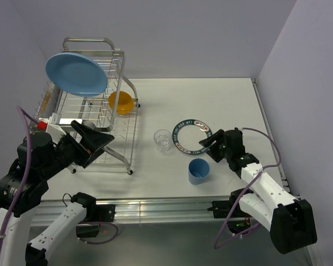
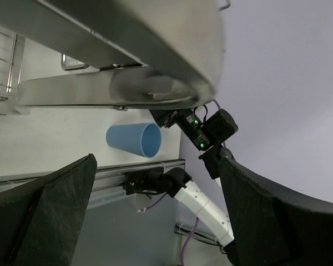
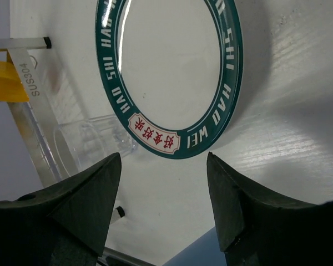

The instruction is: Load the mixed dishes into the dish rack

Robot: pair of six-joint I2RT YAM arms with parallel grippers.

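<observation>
From above, the large silver wire dish rack [image 1: 100, 105] stands at the left of the white counter [image 1: 233, 105]. A plain light-blue plate [image 1: 76, 73] leans on its upper tier. An orange-yellow bowl [image 1: 121, 102] sits low at its right side, partly behind wires. A small clear glass [image 1: 162, 139], a white plate with a dark teal lettered rim [image 1: 191, 136] and a small blue cup [image 1: 198, 170] lie apart to the right.

The left gripper [image 1: 97, 141] hangs over the rack's near end. The right gripper [image 1: 208, 145] is at the lettered plate's near rim.

Left wrist: the jaws are spread wide and empty, and blurred shiny metal fills the top.

Right wrist: the jaws are apart and grip nothing. The bowl is cut off at the left edge.
</observation>
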